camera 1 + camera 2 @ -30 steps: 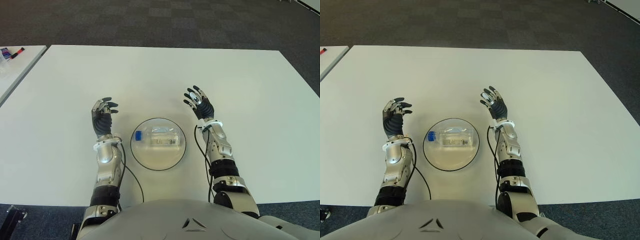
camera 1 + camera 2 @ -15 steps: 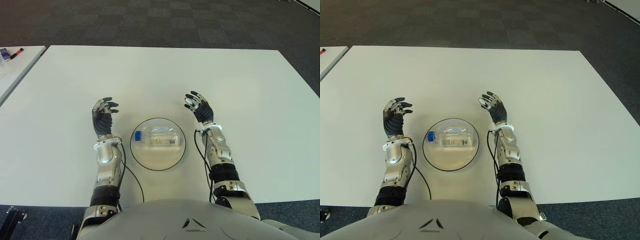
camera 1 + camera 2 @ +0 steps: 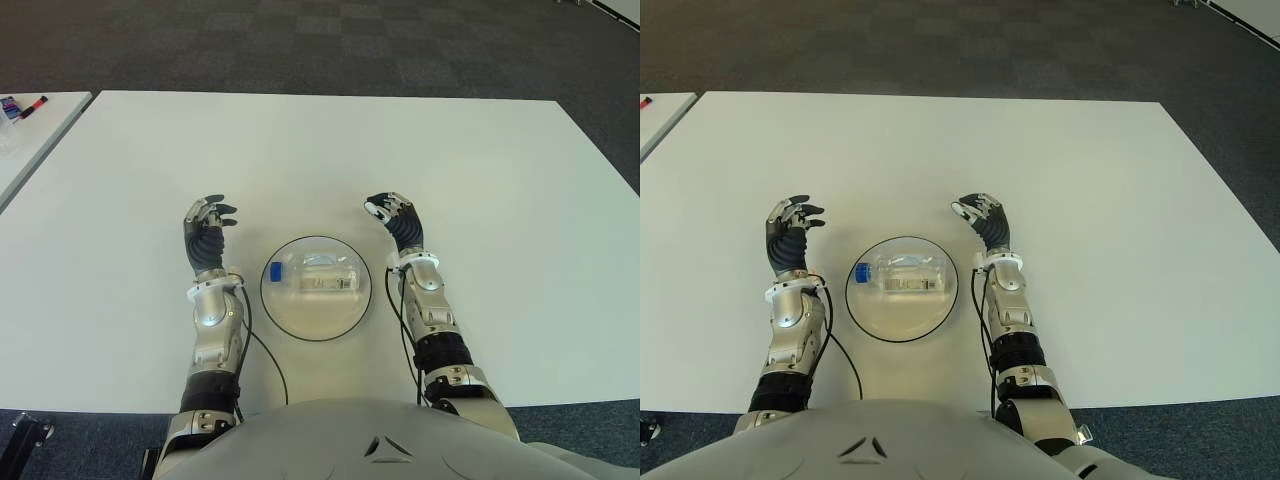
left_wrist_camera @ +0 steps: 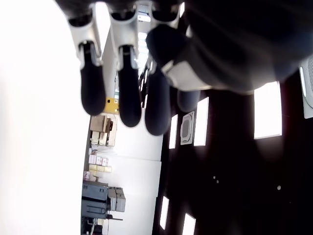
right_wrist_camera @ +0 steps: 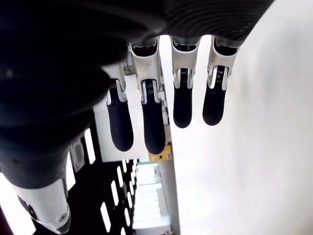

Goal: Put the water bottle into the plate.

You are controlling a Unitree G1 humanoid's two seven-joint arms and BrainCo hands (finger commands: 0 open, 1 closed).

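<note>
You'll find the water bottle (image 3: 315, 274) lying on its side in the plate (image 3: 316, 323), low in the centre of the frame on the white table (image 3: 300, 150). Your left hand (image 3: 204, 234) shows left of the plate, your right hand (image 3: 395, 218) at its upper right. Both hold nothing, their fingers (image 5: 144, 122) loosely extended and clear of the bottle.

A big white table (image 3: 300, 150) is sitting on dark grey carpet (image 3: 300, 40). Another white table (image 3: 30, 130) is standing just beside it, with small things (image 3: 20, 105) lying at its far edge
</note>
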